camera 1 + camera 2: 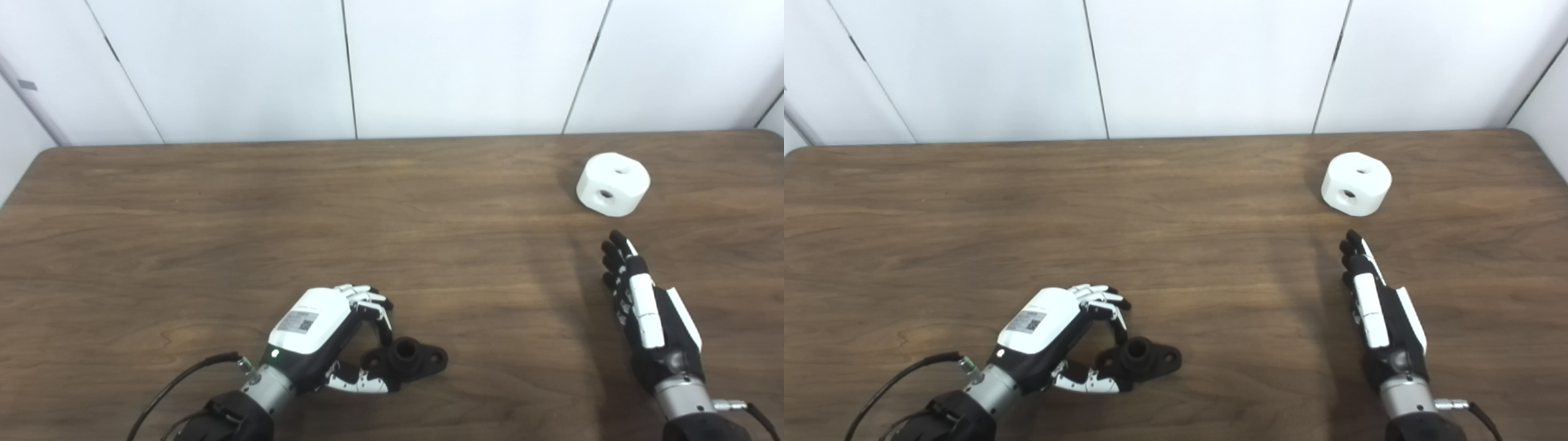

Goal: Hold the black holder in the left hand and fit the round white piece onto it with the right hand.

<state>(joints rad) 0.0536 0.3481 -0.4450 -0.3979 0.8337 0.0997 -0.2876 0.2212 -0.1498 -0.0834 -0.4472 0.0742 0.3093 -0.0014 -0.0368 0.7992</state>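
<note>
Bare table (392,233) between right hand (649,312) and round white piece (612,184), no obstacle (holder well apart)

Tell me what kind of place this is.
Probably a robot test bench or lab: a bare wooden table against plain white wall panels, with only a black holder and a white round piece set out.

Left hand (318,334) curled low, right hand (643,312) flat with fingers straight forward.
</note>
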